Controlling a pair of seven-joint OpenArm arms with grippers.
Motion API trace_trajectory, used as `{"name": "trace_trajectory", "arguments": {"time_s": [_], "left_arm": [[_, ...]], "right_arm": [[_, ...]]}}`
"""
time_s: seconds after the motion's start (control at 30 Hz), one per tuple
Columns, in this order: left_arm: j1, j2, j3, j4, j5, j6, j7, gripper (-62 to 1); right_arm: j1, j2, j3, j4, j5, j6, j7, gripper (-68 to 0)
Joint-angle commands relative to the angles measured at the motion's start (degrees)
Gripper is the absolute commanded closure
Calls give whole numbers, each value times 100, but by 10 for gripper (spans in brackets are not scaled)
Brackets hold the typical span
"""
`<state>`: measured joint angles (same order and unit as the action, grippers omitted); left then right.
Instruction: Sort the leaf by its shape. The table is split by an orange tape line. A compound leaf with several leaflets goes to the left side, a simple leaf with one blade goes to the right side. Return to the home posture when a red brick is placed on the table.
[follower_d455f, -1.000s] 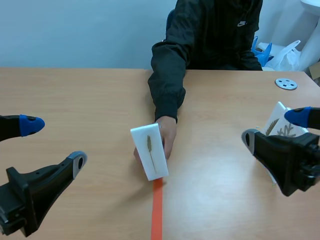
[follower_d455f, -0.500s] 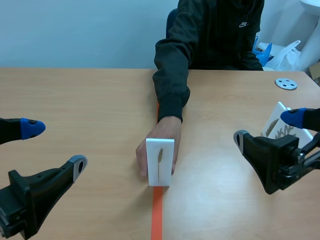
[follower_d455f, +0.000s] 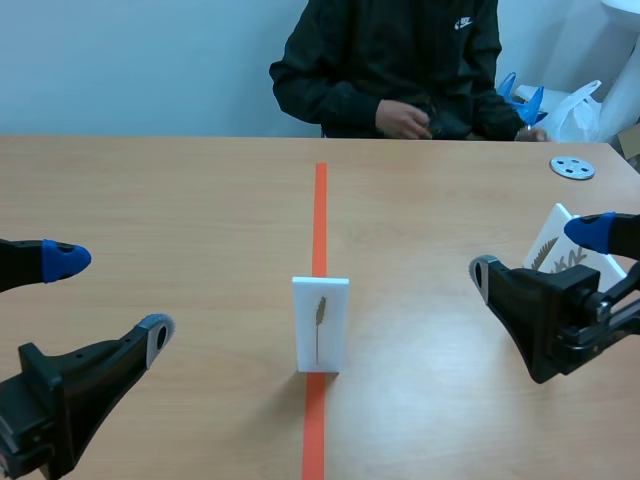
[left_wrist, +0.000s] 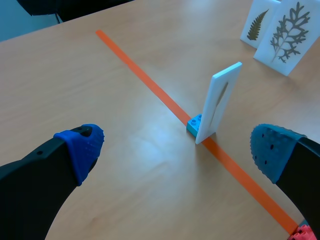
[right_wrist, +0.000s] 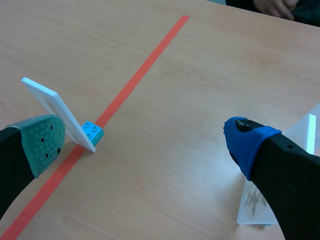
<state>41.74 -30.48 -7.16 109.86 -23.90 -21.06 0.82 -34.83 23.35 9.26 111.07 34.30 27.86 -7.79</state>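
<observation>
The leaf card stands upright on the tape line, its thin leaf hard to make out; left gripper and right gripper gape empty; the right partly hides two other cards.

surface: light wood | orange tape line: down the middle, near to far | white leaf card: upright on blue brick, on the tape | fern card, branched-leaf card: upright, side by side, right side | grey disc: far right
</observation>
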Motion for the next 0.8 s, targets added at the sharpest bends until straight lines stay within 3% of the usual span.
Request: {"name": "trace_trajectory", "arguments": {"time_s": [0.0,0.17,0.3,0.43,0.77], "left_arm": [[0,26,17,44,-50,-7,-92,-623],[0,26,17,44,-33,-13,15,-623],[-4,26,17,44,-13,-286,57,-623],[-63,28,17,31,299,-317,57,-623],[-1049,31,442,-857,424,-605,48,-623]], "right_arm": [[26,76,31,101,57,-7,66,-679],[26,79,31,101,57,-4,66,-679],[26,79,31,101,57,-4,66,-679],[26,79,31,101,59,-4,66,-679],[26,81,33,101,59,-2,63,-679]]}}
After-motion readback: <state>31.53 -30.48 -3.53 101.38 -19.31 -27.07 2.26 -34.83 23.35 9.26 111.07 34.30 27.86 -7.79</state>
